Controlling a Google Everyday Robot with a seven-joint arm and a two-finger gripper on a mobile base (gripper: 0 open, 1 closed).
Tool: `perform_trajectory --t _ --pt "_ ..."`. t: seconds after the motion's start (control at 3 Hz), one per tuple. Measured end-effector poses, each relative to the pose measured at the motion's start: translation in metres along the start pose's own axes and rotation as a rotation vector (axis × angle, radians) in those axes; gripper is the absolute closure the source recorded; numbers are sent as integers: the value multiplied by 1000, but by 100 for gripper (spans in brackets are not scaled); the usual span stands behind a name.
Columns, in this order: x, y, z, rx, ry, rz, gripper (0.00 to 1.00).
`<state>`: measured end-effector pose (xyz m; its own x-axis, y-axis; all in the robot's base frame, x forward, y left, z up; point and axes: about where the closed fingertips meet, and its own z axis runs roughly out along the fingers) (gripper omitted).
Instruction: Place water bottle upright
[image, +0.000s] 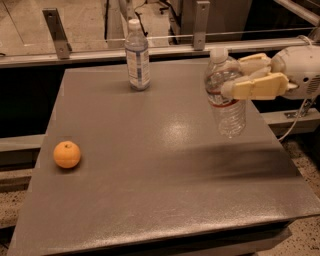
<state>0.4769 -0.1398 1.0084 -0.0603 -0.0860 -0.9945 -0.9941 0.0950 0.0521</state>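
Note:
The water bottle (226, 97) is clear ribbed plastic with a white cap and a narrow red-banded label. It hangs nearly upright, cap up, above the right part of the grey table (150, 175). My gripper (240, 80) comes in from the right and is shut on the bottle's upper body, with cream fingers (255, 86) wrapped around it. The bottle's base is above the table surface, not touching it.
A second bottle with a tall white-and-blue label (137, 55) stands upright at the back of the table. An orange (67, 154) lies near the left edge. A metal rail with brackets (55, 32) runs behind the table.

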Motion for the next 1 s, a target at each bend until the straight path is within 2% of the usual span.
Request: perform_trajectory --t 0.67,1.0 --pt "21 -4 -10 -21 -178 28 100" --pt "33 -7 -12 -37 -228 24 100"
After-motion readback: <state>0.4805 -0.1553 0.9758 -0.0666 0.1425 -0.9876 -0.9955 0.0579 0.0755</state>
